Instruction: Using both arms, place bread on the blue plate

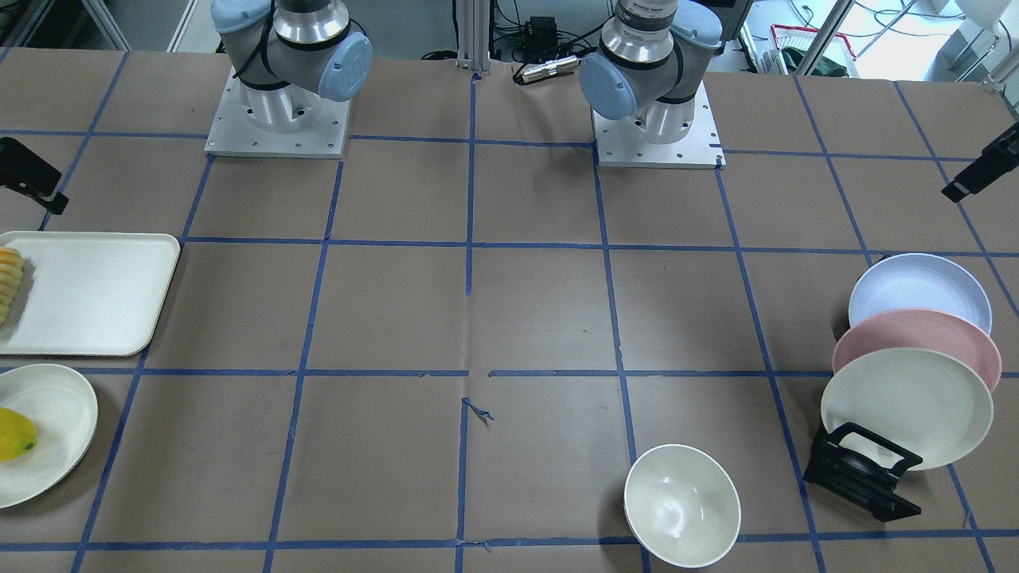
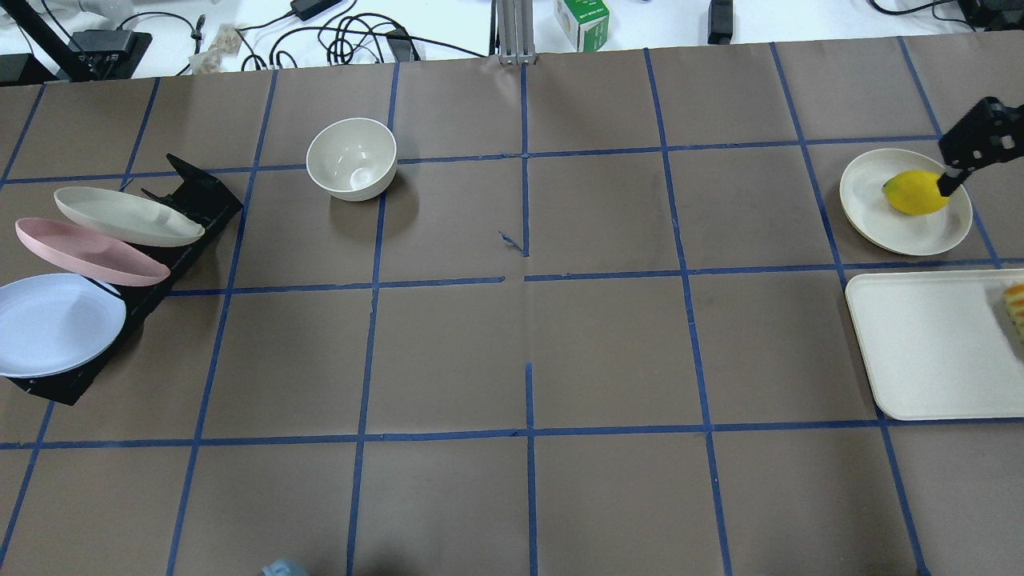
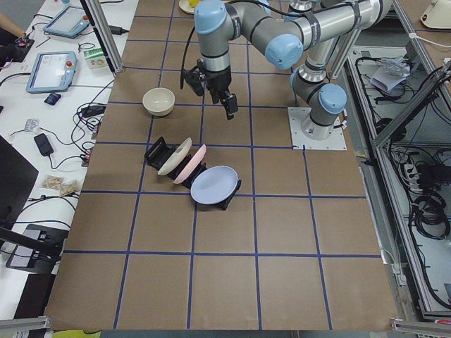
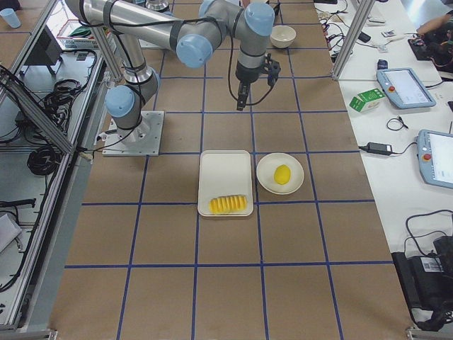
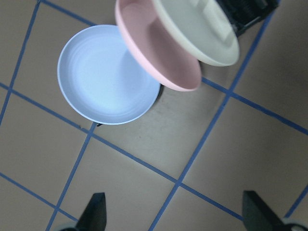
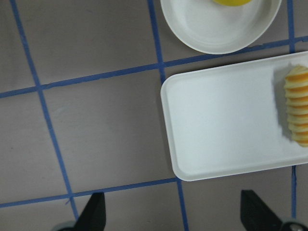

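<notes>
My left end effector [image 5: 175, 214] hangs spread wide, empty, above the brown taped surface [image 5: 231, 159]. The round pale blue matte plate [image 5: 106, 77] sits at eleven o'clock, propped in the black rack [image 5: 245, 12]. My right end effector [image 6: 173, 211] is equally wide and empty. The ridged yellow-orange and cream bread loaf [image 6: 297, 106] lies at two o'clock on the cream-white rectangular tray [image 6: 216, 125].

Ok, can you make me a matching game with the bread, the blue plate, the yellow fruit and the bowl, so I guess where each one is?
Things:
1. bread
2. blue plate
3. yellow fruit
4. bowl

Places:
A. leaning in the black rack
B. alone on the brown table
C. on the white tray
D. on a cream plate

Pairs: 1-C, 2-A, 3-D, 4-B.
</notes>
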Controlling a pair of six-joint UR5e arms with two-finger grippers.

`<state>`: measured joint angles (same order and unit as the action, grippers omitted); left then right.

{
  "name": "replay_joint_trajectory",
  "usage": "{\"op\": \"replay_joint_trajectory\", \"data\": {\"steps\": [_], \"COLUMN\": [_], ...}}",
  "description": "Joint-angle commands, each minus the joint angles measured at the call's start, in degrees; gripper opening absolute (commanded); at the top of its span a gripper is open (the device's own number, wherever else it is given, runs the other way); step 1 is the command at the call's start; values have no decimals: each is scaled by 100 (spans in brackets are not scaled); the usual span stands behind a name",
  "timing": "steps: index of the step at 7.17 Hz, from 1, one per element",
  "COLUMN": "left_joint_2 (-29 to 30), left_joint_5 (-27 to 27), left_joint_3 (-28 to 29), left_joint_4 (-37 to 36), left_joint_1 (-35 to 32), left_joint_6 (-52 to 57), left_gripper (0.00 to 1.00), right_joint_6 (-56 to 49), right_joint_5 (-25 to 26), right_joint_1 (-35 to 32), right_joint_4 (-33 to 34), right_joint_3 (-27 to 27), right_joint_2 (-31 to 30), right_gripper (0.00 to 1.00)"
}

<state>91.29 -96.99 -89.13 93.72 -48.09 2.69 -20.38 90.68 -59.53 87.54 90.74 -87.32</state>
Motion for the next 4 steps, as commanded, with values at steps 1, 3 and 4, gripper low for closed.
{"op": "replay_joint_trajectory", "data": {"steps": [1, 3, 4], "left_joint_2": [335, 783, 1107], "left_joint_5": [505, 419, 418], "left_joint_3": [-672, -887, -921], "left_joint_4": [-1041, -1846, -2414], "left_joint_1": [933, 1125, 1205], "left_joint_6": [537, 758, 811], "left_gripper": [100, 100, 100], "right_joint_6": [-1015, -1677, -2167], "right_joint_5": [377, 495, 512], "right_joint_1": [861, 1214, 1373], "right_joint_4": [1084, 1762, 2210], "right_joint_3": [57, 57, 57], "right_joint_2": [748, 1495, 1786], "right_gripper": [100, 100, 100]}}
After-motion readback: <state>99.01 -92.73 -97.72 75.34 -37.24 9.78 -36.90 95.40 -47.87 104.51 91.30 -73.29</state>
